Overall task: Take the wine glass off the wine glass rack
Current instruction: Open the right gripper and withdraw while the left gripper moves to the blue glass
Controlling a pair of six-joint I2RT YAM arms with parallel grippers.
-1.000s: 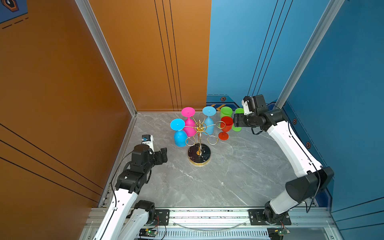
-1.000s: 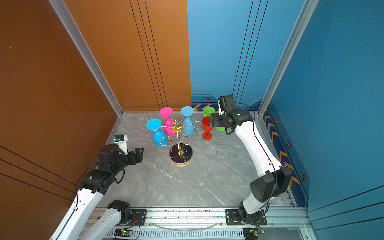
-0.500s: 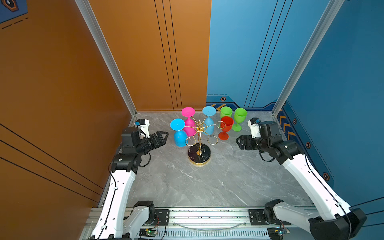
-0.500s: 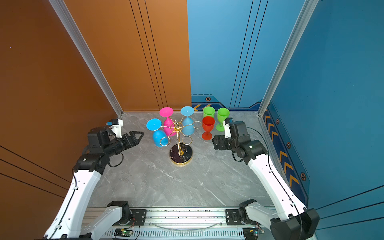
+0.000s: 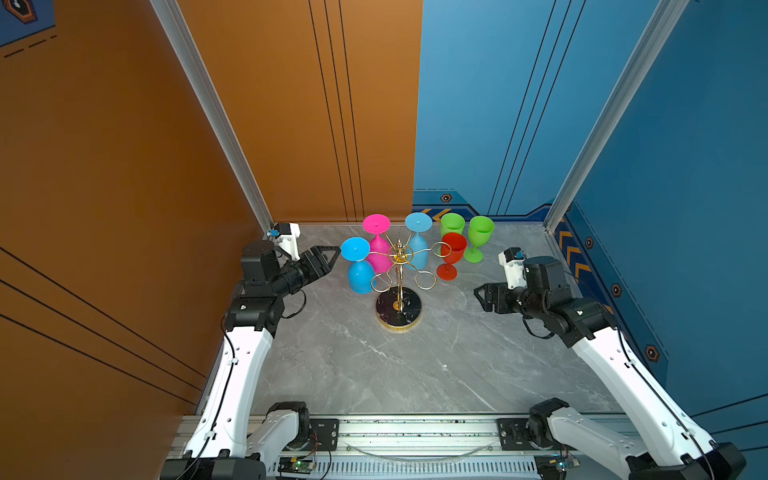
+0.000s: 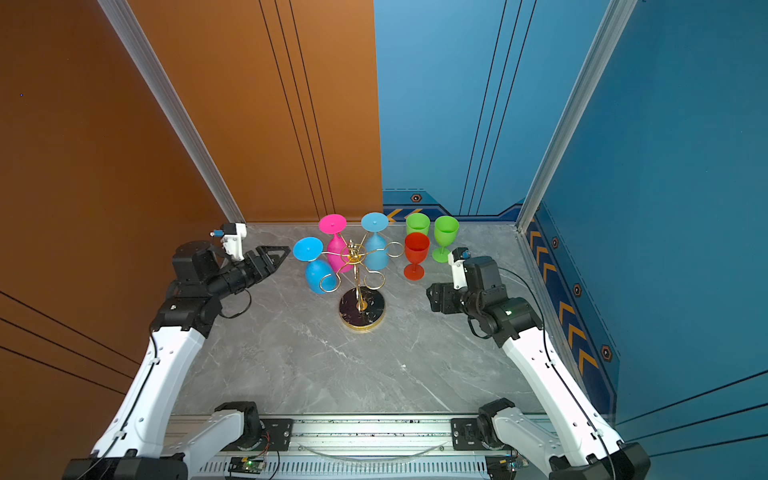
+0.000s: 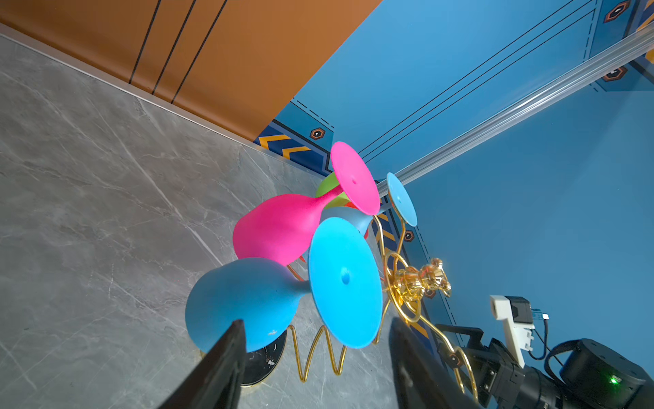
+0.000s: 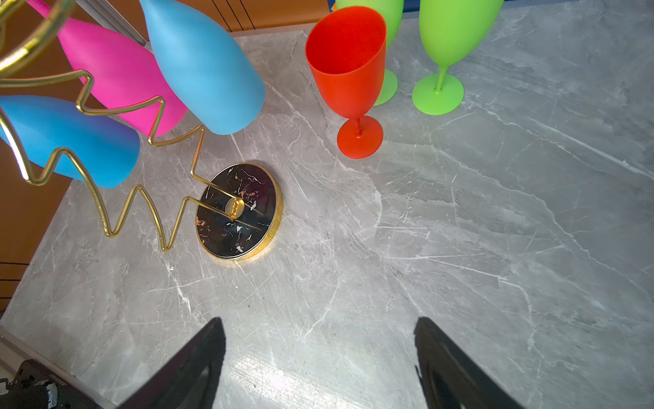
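Left jaws neared the blue wine glass (image 5: pixel 360 271), hanging bowl-down.

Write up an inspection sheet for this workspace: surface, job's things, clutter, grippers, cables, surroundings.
Surface: grey marbled tabletop, no spills seen.
Job's things: wine glass rack upright; left blue glass, pink glass and rear blue glass hang upside down on it.
Clutter: red glass and two green glasses stand upright beside the rack.
Grippers: left gripper jaws apart, close to the left blue glass, holding nothing; right gripper jaws apart, empty, above bare table.
Cables: black cables loop at both wrists, clear of the rack.
Surroundings: orange wall, blue wall, metal rail in front.
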